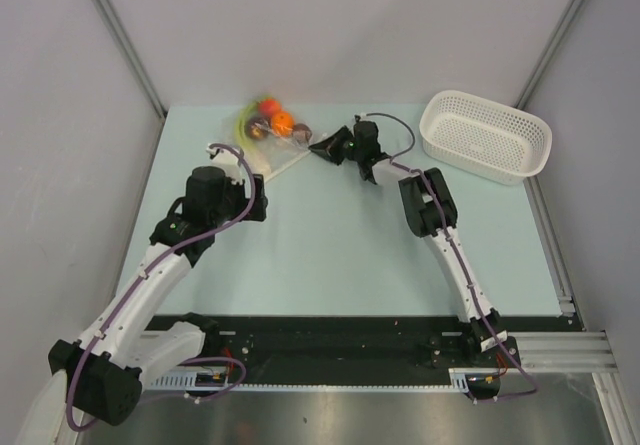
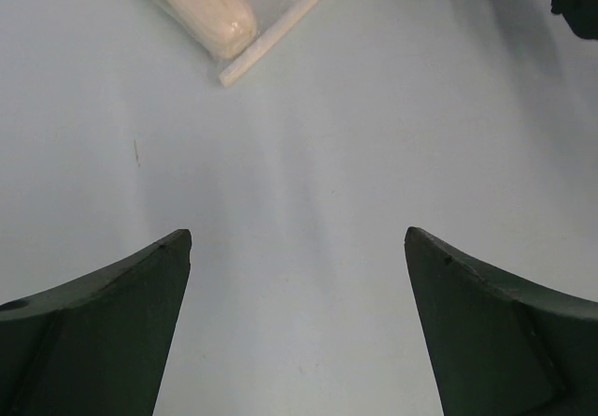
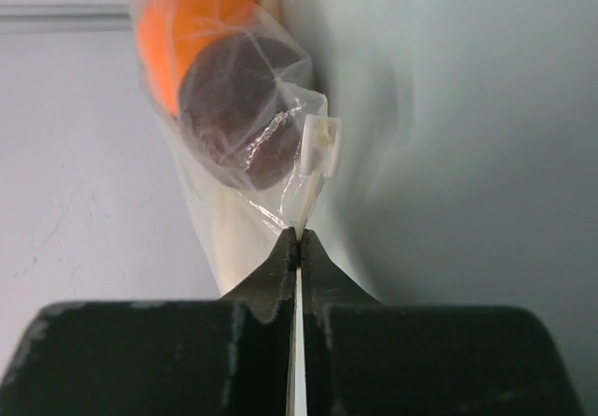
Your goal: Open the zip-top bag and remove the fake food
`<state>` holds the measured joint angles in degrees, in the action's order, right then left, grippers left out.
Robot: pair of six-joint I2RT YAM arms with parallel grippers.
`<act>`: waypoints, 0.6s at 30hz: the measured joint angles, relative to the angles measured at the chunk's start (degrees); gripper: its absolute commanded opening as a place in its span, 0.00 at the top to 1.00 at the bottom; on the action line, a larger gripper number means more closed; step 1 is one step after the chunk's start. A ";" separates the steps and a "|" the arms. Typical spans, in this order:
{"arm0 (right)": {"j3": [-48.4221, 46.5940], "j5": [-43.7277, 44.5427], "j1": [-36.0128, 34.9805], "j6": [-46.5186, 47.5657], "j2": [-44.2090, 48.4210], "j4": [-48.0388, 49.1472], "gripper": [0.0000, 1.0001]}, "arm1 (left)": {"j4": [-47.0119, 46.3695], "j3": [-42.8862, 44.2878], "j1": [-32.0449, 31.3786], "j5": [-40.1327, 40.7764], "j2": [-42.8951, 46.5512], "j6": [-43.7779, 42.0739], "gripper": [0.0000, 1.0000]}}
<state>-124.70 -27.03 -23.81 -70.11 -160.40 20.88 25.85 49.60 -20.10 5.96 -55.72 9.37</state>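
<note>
The zip-top bag lies at the back left of the table with the fake food inside: an orange ball, a red tomato, dark lumps and green stalks. My right gripper is shut on the bag's white zip strip at its right end; the right wrist view shows my right gripper, a dark lump and the orange ball pressed against the plastic. My left gripper is open and empty, high above the table.
A white perforated basket stands at the back right. Grey walls close in the table at left, right and back. Bare pale green tabletop lies between the two arms.
</note>
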 measured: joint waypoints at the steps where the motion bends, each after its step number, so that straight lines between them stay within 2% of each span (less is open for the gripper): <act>1: 5.05 -0.68 0.17 -0.02 2.78 1.07 1.00 | -0.59 0.00 0.00 -0.63 0.00 0.66 0.05; 6: 25.70 -4.63 0.59 0.13 14.40 4.74 1.00 | -3.13 0.02 -1.64 -1.75 -0.98 2.71 0.06; 9: 39.21 -6.60 0.37 0.22 21.84 7.93 1.00 | -2.60 1.81 -7.78 0.44 -5.62 2.16 0.10; 15: 49.68 -8.74 -2.99 5.97 31.87 3.74 1.00 | -1.70 5.20 -15.19 2.80 -14.47 2.67 0.18; 18: 53.27 -9.86 -4.57 10.14 39.08 -2.51 1.00 | -1.70 5.40 -18.14 4.31 -17.33 2.56 0.21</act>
<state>-71.44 -36.88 -28.38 -59.96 -121.32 18.37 24.14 55.00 -38.24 10.26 -73.06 11.92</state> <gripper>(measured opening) 0.010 0.815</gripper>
